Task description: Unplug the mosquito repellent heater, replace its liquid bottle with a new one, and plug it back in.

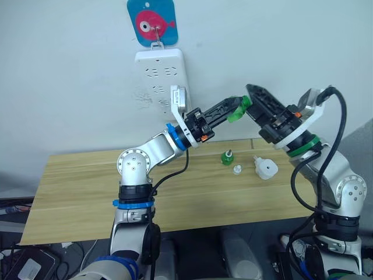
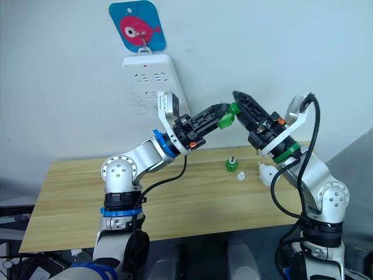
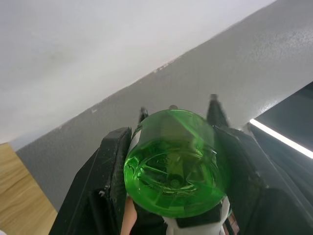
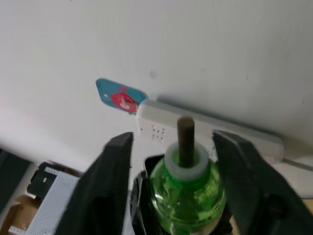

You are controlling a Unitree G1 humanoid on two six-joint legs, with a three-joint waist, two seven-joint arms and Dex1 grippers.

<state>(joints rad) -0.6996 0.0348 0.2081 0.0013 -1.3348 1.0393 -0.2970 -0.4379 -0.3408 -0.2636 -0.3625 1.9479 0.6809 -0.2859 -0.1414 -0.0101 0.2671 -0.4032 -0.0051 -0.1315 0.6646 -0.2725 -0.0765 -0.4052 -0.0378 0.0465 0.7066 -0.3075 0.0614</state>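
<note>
A green liquid bottle hangs in the air in front of the wall, above the table's back edge. My left gripper is shut on its body, with the base facing that wrist. My right gripper comes in from the right and stands open. Its fingers straddle the bottle, whose dark wick points along them. The white mosquito repellent heater lies unplugged on the table at the right. A second small green bottle stands left of it, and a small white cap lies between them.
A white multi-socket power strip hangs on the wall under a blue tag with a red fish, just left of my left wrist. The wooden table stretches to the left. Cables and boxes lie on the floor at lower left.
</note>
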